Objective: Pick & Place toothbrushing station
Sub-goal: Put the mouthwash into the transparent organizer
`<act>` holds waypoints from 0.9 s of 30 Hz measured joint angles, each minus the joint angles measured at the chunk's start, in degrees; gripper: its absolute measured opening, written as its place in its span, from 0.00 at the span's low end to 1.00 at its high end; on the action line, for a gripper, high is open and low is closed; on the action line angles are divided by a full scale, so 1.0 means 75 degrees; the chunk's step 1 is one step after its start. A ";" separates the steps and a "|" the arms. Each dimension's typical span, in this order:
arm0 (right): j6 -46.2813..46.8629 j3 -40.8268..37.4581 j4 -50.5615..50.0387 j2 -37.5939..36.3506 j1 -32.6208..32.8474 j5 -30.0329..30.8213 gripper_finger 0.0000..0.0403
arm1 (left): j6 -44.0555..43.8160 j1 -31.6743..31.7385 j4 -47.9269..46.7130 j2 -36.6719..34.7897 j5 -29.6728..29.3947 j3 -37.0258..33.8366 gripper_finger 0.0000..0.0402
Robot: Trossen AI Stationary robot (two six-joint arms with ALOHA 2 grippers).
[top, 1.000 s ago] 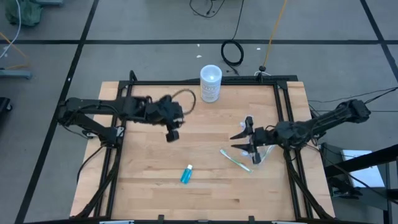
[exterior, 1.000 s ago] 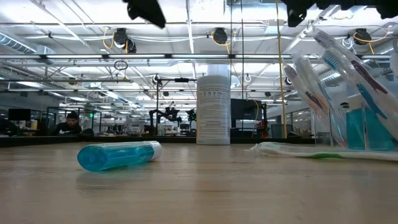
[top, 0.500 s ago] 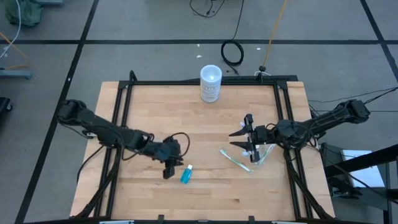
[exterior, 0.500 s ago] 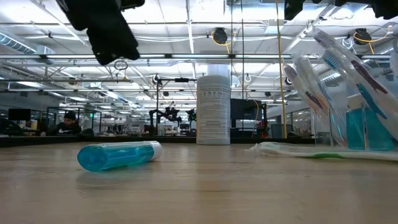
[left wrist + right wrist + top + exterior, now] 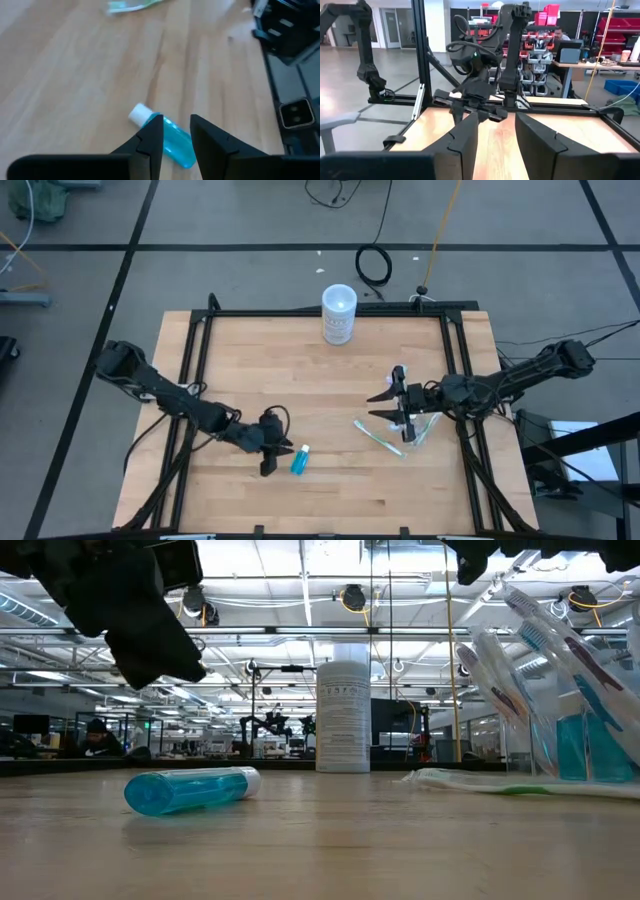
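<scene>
Your left hand hangs low over the front of the bench, just beside the teal tube lying flat there; its fingers are spread a little, with the tube's body showing in the gap between them and nothing pinched. Your right hand sits raised at the bench's right side, fingers spread and empty. Just beside it stands the clear cup holding several toothbrushes, and one loose toothbrush lies flat on the wood in front of the cup
</scene>
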 joint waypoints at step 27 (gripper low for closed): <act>-0.0262 0.0000 0.0003 0.0000 0.0002 -0.0003 0.31 | -0.0082 -0.0251 0.2311 0.3406 -0.0431 0.0082 0.65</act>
